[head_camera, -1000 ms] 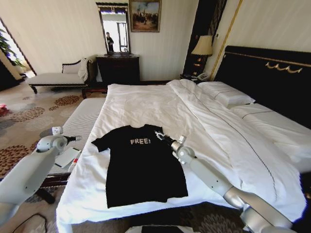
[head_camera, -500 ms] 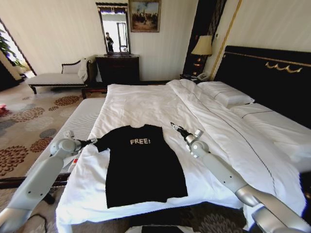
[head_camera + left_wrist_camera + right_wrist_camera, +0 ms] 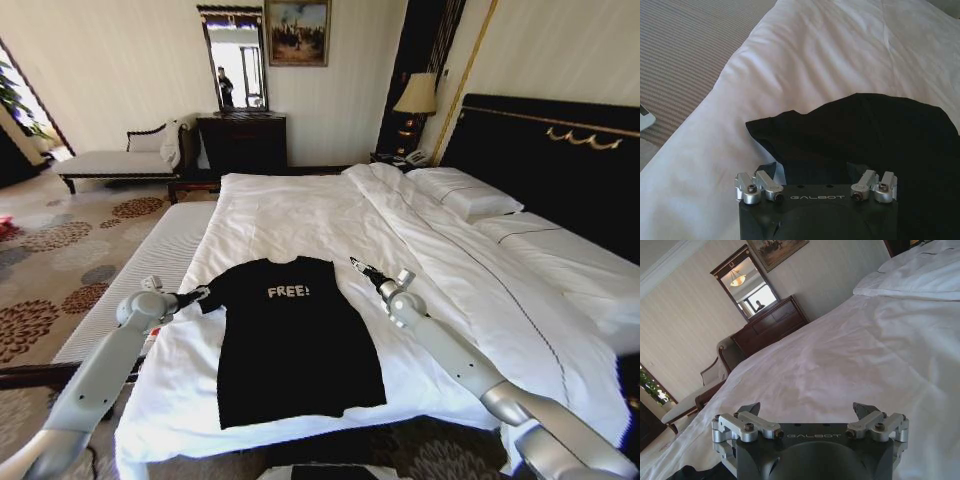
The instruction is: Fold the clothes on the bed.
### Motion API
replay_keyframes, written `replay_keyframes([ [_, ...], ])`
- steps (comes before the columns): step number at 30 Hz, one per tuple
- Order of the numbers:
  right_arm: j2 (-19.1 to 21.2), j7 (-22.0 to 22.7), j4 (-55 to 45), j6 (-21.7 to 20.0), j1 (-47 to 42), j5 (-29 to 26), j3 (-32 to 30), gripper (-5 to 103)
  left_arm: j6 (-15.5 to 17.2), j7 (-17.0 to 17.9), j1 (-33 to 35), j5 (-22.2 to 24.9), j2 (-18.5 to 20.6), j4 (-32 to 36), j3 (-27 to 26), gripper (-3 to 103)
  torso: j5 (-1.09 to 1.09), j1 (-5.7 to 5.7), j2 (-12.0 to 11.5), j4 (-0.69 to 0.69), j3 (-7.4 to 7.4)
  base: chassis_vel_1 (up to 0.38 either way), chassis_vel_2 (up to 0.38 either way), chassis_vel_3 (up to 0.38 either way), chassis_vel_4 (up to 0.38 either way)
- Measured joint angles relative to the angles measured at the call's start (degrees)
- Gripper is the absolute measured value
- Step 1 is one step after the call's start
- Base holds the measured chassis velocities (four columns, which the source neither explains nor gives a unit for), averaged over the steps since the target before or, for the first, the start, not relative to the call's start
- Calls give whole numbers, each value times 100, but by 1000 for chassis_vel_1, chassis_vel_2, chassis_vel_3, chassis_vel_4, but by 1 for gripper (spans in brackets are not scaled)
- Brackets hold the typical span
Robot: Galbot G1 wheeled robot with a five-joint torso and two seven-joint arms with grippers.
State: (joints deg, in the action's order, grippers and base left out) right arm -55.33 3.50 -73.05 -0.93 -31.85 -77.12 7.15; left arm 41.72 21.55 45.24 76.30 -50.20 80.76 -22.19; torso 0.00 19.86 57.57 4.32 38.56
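The clothes, a black T-shirt (image 3: 295,340) with white "FREE!" lettering, lie flat and face up near the foot of the bed (image 3: 300,210). My left gripper (image 3: 198,294) is at the tip of the shirt's left sleeve. In the left wrist view that gripper (image 3: 812,167) is open just over the sleeve (image 3: 775,130), holding nothing. My right gripper (image 3: 358,266) hovers over the white duvet, just right of the shirt's other shoulder. In the right wrist view it (image 3: 807,410) is open, with bare duvet (image 3: 840,365) between its fingertips.
A pale striped bench (image 3: 170,250) runs along the bed's left side. Pillows (image 3: 470,195) and the dark headboard (image 3: 560,150) are at the right. A dresser (image 3: 243,140) with a mirror, a chaise (image 3: 120,160) and a lamp (image 3: 418,95) stand against the far wall.
My left gripper has swung in from beside the bed to the left sleeve. The right gripper has moved off the shirt's right shoulder, out over the duvet.
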Motion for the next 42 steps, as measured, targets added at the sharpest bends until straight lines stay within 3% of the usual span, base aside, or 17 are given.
replay_keyframes([
  [3,15,0,20,-8,1,-7,0,100,-48,-85,-10,-71,-3,-10,6,75,0,0,0,-1,0,0,0,0,0],
  [9,-1,-1,93,-14,-29,1,-10,100,-177,-268,-82,-213,108,-8,19,47,1,0,0,0,0,0,0,0,0],
  [12,-21,0,114,-15,-29,7,-12,100,-186,-282,-95,-227,145,-2,22,41,1,0,0,0,0,0,0,0,0],
  [15,-51,6,130,-20,-21,11,-11,100,-195,-302,-105,-243,163,8,32,25,0,0,0,-1,0,0,0,0,0],
  [17,-57,7,132,-20,-21,12,-12,100,-198,-311,-108,-252,161,16,38,25,0,0,0,-1,0,0,0,0,0],
  [18,-60,10,135,-20,-21,15,-11,100,-208,-324,-116,-273,152,33,48,14,0,0,0,-1,0,0,0,0,0],
  [23,-55,13,147,-21,-37,23,-27,100,-414,-576,-186,-547,121,139,151,2,0,0,0,0,0,0,0,0,0],
  [31,-15,18,158,-19,-61,26,-54,100,-669,-996,-372,-802,66,522,535,0,1,0,0,1,0,0,0,0,0],
  [42,-101,49,185,-5,-61,47,-48,100,-759,-983,-708,-1145,-409,419,1261,0,1,0,0,0,0,0,0,0,0],
])
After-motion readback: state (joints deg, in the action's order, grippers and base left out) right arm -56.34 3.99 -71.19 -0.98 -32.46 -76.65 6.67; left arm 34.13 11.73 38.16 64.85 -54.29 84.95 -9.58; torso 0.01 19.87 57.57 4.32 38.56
